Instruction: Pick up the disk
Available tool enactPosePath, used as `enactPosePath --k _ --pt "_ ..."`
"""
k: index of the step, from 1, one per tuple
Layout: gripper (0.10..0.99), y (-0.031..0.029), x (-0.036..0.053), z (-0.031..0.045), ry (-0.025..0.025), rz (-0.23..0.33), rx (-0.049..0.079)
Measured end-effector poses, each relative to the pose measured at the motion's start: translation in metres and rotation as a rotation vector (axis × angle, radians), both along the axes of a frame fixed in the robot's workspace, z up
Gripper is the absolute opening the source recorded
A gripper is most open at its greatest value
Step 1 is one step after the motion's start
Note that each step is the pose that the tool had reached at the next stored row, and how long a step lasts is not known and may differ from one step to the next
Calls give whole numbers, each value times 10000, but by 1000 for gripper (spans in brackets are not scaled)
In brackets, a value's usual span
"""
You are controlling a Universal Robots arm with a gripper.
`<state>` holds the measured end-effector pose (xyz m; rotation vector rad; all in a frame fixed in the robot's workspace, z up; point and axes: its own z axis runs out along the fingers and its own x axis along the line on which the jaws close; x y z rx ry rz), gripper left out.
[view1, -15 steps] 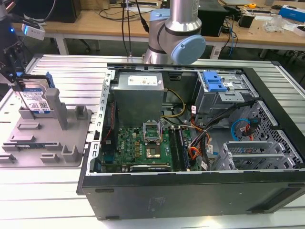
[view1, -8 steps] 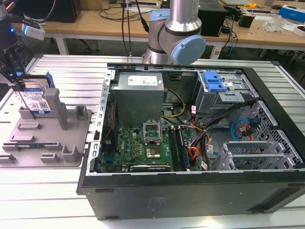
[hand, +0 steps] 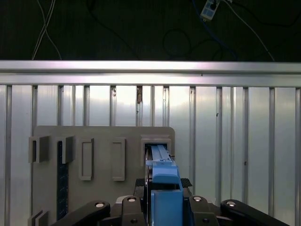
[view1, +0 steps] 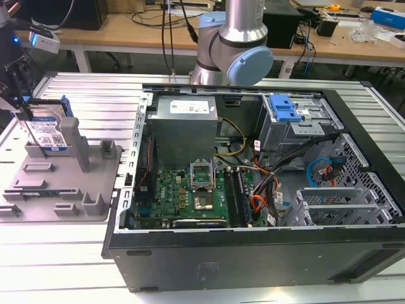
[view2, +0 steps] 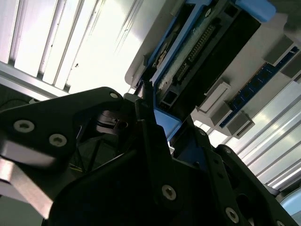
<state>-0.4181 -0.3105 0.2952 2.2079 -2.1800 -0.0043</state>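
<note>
Looking at the exterior view first, operator, you take the grey fixture [view1: 63, 183] as your landmark.
Exterior view, disk: the disk [view1: 49, 132] stands on edge in the fixture's far end, label facing the camera, a blue rail [view1: 66, 106] along the edge nearest the fixture's tall post [view1: 80, 145].
Exterior view, gripper: you see the gripper [view1: 24, 115] at the disk's upper part, a thin finger [view1: 33, 134] crossing the label; the jaws look closed on the disk from here.
Exterior view, surroundings: the open computer case [view1: 253, 183] lies just beside the fixture on the exterior view's right, both on the slatted metal table [view1: 76, 82]. The arm's joint [view1: 234, 50] rises beyond the case.

Second wrist view, disk: you look along the disk's edge [view2: 197, 52], its connector row showing, with the blue rail [view2: 165, 123] running down between the dark fingers [view2: 150, 136].
Second wrist view, fingers: clamped against the disk's rail on both sides.
Second wrist view, fixture: its grey blocks [view2: 216, 96] sit just beside the disk.

First wrist view, disk: the blue-railed edge [hand: 162, 181] stands upright in the slot at one end of the fixture [hand: 101, 155].
First wrist view, gripper: the gripper [hand: 162, 207] straddles that edge, a jaw pressed to each side.
First wrist view, table: slats [hand: 235, 141] run beyond the fixture.
</note>
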Motion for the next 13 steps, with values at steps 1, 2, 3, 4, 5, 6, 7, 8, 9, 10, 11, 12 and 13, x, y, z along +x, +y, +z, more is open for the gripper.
enactPosePath --k 1,2,3,4,5,6,7,8,9,10,11,12,13 --pt "365 0 0 0 0 0 0" --pt "365 0 0 0 0 -1 0" --pt "365 -1 0 -1 -2 -1 1" --pt "365 -1 0 -1 -2 -1 1" --pt "365 -1 0 -1 -1 -1 1" --pt "365 -1 0 -1 -1 -1 2" --pt "365 -2 0 0 0 0 1" --pt "365 -2 0 0 0 0 1" --pt "365 -2 0 0 0 0 1" --pt "365 -2 0 0 0 0 2" --pt "365 -2 0 0 1 0 2" --pt "365 -2 -1 6 7 0 0" --pt "365 -2 -1 17 5 0 1"
